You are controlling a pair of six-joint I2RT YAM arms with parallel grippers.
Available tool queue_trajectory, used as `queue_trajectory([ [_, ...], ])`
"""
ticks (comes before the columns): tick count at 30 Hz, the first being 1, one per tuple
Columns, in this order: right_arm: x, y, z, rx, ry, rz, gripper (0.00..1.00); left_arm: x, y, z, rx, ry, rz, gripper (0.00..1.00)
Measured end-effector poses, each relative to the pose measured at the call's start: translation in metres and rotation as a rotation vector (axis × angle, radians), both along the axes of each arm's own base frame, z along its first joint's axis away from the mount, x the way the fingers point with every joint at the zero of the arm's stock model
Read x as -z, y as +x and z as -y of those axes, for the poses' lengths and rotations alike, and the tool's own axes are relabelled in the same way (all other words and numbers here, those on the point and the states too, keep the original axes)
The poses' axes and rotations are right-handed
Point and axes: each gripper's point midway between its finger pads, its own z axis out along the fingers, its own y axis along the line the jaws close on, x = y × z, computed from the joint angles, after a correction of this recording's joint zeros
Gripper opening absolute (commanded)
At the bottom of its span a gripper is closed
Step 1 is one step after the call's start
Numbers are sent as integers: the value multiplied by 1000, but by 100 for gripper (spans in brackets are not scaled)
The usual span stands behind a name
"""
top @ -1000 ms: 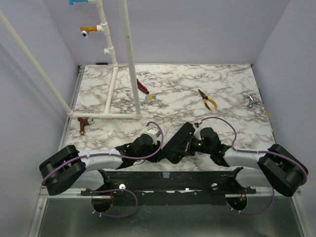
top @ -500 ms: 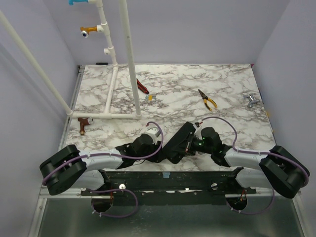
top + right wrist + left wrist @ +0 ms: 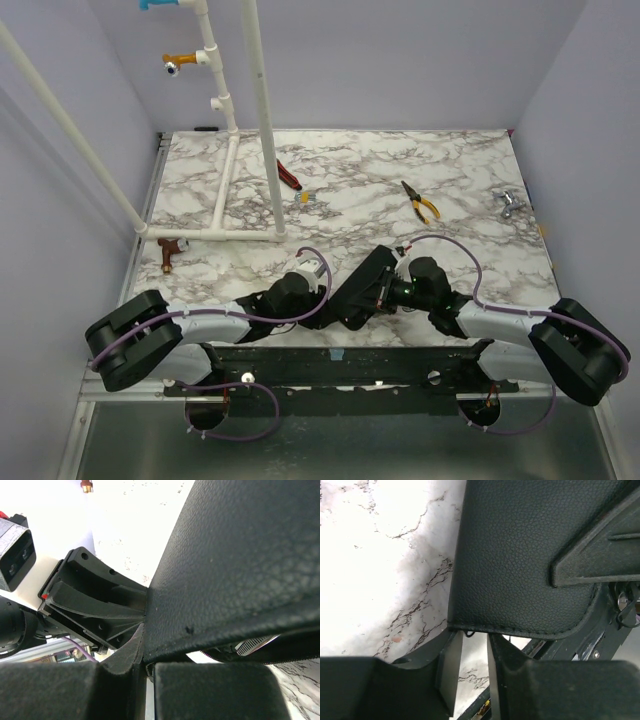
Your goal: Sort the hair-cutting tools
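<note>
A black leather case (image 3: 362,288) stands half open near the table's front edge, between my two grippers. My right gripper (image 3: 398,290) is shut on the case's flap (image 3: 150,655), which fills the right wrist view. My left gripper (image 3: 322,300) is at the case's lower left edge (image 3: 520,630). Its fingers (image 3: 449,667) stand a little apart with bare table showing between them. A small silver metal tap lies at the far right. The scissors and the black comb are hidden.
Yellow-handled pliers (image 3: 421,202) lie right of centre. A red-and-black-handled tool (image 3: 289,175) lies by a white pipe frame (image 3: 225,195) at the back left. A brown fitting (image 3: 167,252) lies at the left edge. A toothed strip (image 3: 255,645) shows under the flap.
The arms' rear links have shifted slightly. The case and both grippers stay where they were.
</note>
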Motion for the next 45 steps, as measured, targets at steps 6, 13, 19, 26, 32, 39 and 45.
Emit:
queue_trajectory([
  [6, 0, 0, 0, -1, -1, 3, 1, -1, -1, 1, -2, -11, -4, 1],
  [13, 1, 0, 1, -1, -6, 2, 1, 1, -2, -2, -10, -13, -11, 0],
  [19, 8, 3, 3, 22, -30, -5, 1, 2, -3, -8, -30, -5, -15, 0],
  [26, 31, 5, 5, 45, -90, -46, 1, 9, -2, -14, -48, 55, -39, 0],
  [32, 46, 12, 2, 76, -101, -72, 1, 11, -2, -14, -49, 101, -54, 0],
  [39, 51, 23, -2, 123, -80, -78, 1, 12, -6, -6, -20, 162, -33, 0],
  [45, 52, 26, -4, 139, -66, -85, 1, 12, -16, 6, 30, 175, -23, 0],
])
